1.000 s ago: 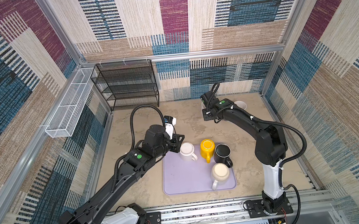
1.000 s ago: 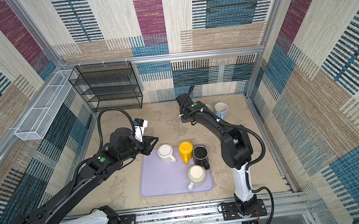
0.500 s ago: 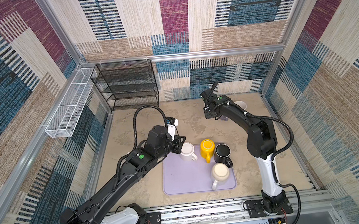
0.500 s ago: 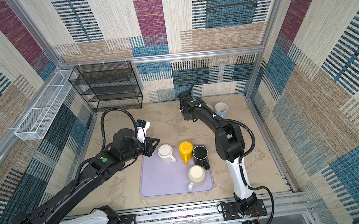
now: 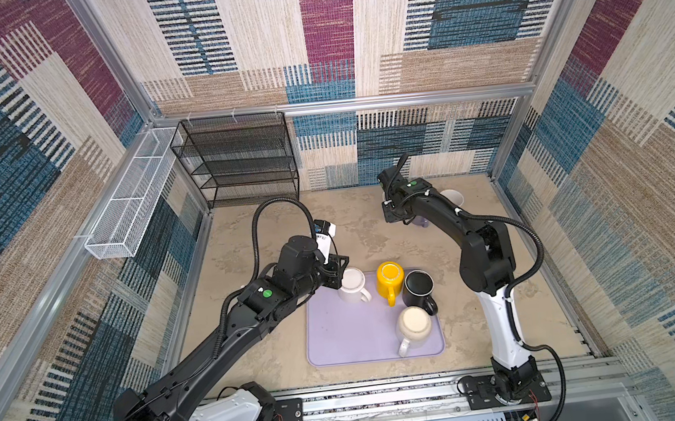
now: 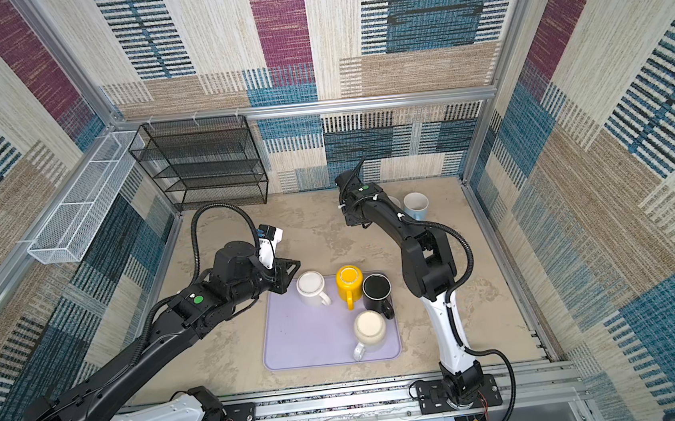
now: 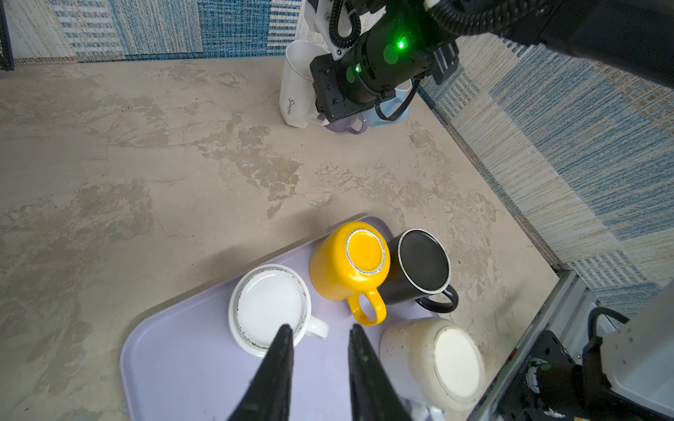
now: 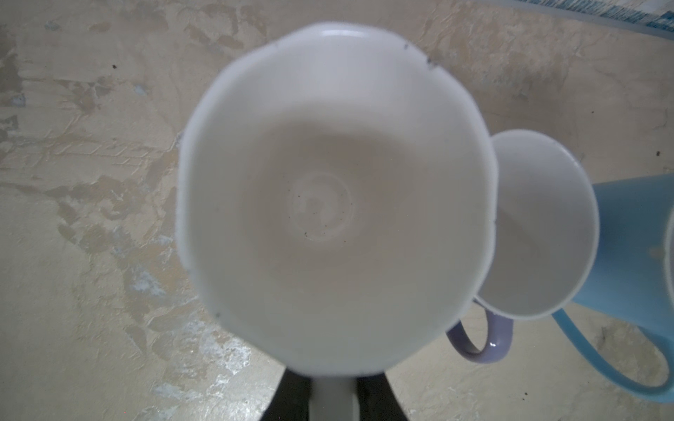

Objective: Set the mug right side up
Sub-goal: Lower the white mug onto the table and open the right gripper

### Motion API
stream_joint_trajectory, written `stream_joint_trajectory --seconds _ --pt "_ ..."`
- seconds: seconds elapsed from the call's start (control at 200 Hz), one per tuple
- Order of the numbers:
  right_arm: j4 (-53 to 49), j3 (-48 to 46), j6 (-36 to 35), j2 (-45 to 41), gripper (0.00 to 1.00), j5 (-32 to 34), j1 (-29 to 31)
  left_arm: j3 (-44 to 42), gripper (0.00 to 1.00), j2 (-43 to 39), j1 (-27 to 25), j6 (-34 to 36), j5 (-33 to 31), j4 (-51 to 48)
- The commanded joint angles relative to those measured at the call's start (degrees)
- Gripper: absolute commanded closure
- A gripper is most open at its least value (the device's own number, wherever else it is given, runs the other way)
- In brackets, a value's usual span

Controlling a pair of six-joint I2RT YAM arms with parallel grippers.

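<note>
Crowding's the worry: right gripper [image 8: 333, 397], clamped on the white mug [image 8: 335, 197] by its handle I think, could knock it into the lilac mug [image 8: 539, 226] just beside.

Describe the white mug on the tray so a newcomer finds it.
Find the lilac tray on the table, holding four base-up mugs. The white mug stands at its far left corner, beside the yellow mug. It alone is plain white, unlike the speckled cream mug, and the left gripper hovers near it.
</note>
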Motion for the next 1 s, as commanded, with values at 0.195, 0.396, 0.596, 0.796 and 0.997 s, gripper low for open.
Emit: stream_joint_trajectory --seconds 0.195,0.396,0.596,0.796,0.997 --pt "2.27 0.24 -0.11 0.95 1.00 0.66 -0.08 1.41 0.72 -0.08 -0.09 1.74 -0.90 -1.15" --pt "1.89 0.19 0.33 1.50 0.98 0.82 -0.30 1.92 0.72 0.09 -0.13 1.98 -1.02 -1.55" --pt "1.43 0.10 0.51 1.66 0.83 0.22 -0.49 2.36 0.72 0.03 -0.11 2.33 -1.09 -2.11" --pt "1.28 -0.35 0.64 1.31 0.69 -1.20 -0.58 2.67 0.72 0.09 -0.16 2.30 -1.09 -2.27" --pt "1.61 -1.39 0.61 0.27 0.57 -1.80 -0.67 2.67 0.72 -0.14 -0.26 2.28 -1.19 -2.45"
